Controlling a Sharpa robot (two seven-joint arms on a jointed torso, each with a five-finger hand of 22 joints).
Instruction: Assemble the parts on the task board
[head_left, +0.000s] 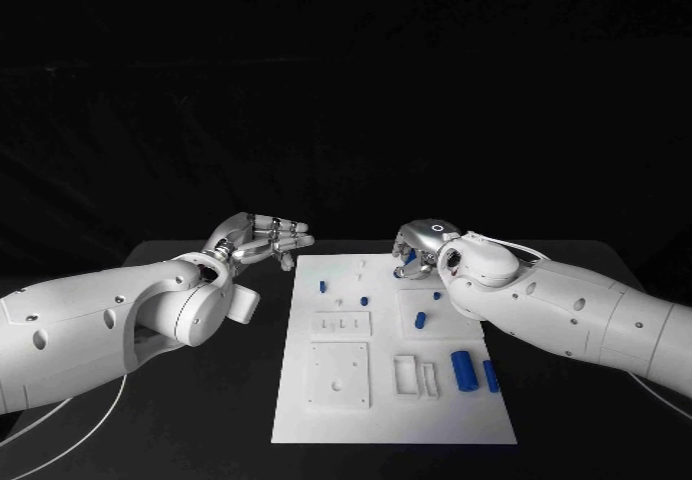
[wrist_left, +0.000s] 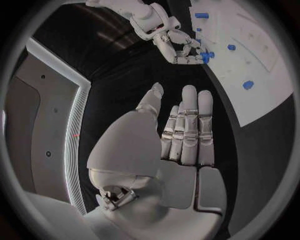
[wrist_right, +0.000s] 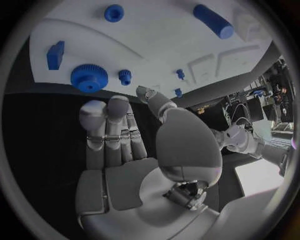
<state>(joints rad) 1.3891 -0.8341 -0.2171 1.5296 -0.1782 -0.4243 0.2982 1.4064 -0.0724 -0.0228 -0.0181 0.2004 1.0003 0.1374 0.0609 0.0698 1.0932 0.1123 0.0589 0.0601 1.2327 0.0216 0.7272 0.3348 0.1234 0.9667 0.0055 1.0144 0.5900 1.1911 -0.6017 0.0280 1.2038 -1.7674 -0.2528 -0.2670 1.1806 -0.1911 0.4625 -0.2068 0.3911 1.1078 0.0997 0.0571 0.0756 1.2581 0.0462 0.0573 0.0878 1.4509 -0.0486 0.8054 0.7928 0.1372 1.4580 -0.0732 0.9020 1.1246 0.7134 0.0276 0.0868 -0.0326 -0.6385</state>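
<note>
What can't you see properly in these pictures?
- Head view: the right hand covers the far right corner of the task board, so the parts beneath are hidden.
- Head view: the small blue pegs are too tiny to tell their shape.
- Left wrist view: the frame cuts off the board's near end.

Left hand (head_left: 261, 239) empty, fingers straight and close together, raised past its bent white arm (head_left: 116, 320); right hand (head_left: 423, 246) empty too, fingers curled, pointing down from its own arm (head_left: 577, 310).
</note>
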